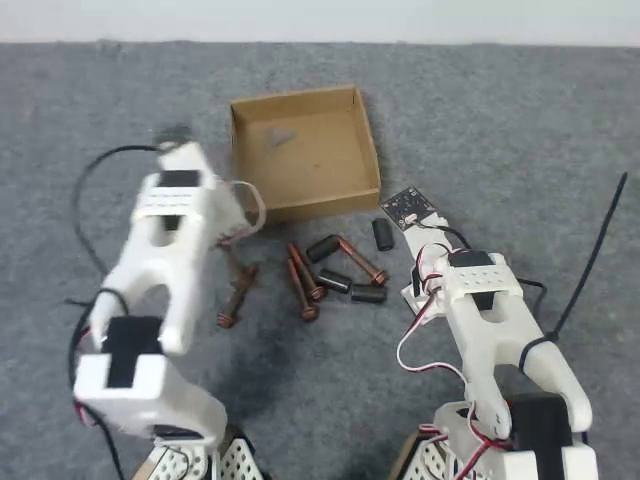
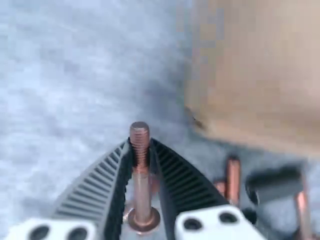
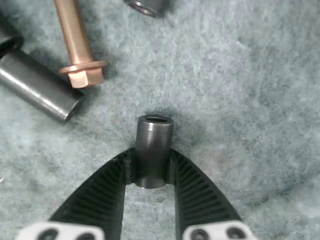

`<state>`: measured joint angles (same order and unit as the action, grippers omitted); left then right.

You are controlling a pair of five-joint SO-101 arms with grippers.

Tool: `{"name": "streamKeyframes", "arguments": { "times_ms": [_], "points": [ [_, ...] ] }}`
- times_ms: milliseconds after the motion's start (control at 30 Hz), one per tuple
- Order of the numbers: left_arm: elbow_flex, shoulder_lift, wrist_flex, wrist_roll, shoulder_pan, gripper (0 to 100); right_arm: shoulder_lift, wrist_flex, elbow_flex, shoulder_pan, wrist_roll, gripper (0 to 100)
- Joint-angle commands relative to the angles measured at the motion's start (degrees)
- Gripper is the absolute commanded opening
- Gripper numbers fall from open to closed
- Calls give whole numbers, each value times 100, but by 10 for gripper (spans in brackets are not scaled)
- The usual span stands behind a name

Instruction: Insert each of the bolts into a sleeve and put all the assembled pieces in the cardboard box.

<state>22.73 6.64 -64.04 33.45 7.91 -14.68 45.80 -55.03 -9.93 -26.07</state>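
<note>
My left gripper (image 2: pixel 140 146) is shut on a copper bolt (image 2: pixel 139 132), whose threaded tip sticks out past the fingertips. It hangs above the carpet beside the cardboard box (image 2: pixel 255 75). My right gripper (image 3: pixel 150 156) is shut on a black sleeve (image 3: pixel 155 134) just over the carpet, open bore facing away. In the high view the left arm (image 1: pixel 175 220) stands left of the box (image 1: pixel 305 205) and the right arm (image 1: pixel 480 300) right of the loose parts. Loose bolts (image 1: pixel 360 260) and sleeves (image 1: pixel 322 248) lie in front of the box.
Near the right gripper lie a bolt (image 3: pixel 75 40) and three sleeves (image 3: pixel 37 87). More bolts (image 1: pixel 301 290) and one apart (image 1: pixel 235 300) lie on the grey carpet. Cables run along both arms. Open carpet lies on both sides of the box.
</note>
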Motion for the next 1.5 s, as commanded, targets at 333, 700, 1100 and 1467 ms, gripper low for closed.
{"name": "streamKeyframes", "arguments": {
  "times_ms": [333,700,1100,1467],
  "points": [
    [690,-571,1134,-229,1811,55,-13,-48,229,145,-237,7],
    [470,-633,1125,-2347,2444,131,-13,-48,229,145,-264,7],
    [-752,-633,-1143,-5116,2549,130,-13,-40,229,145,-281,7],
    [312,-580,-1407,-6840,1855,130,-13,-22,229,145,-281,7]
  ]
}}
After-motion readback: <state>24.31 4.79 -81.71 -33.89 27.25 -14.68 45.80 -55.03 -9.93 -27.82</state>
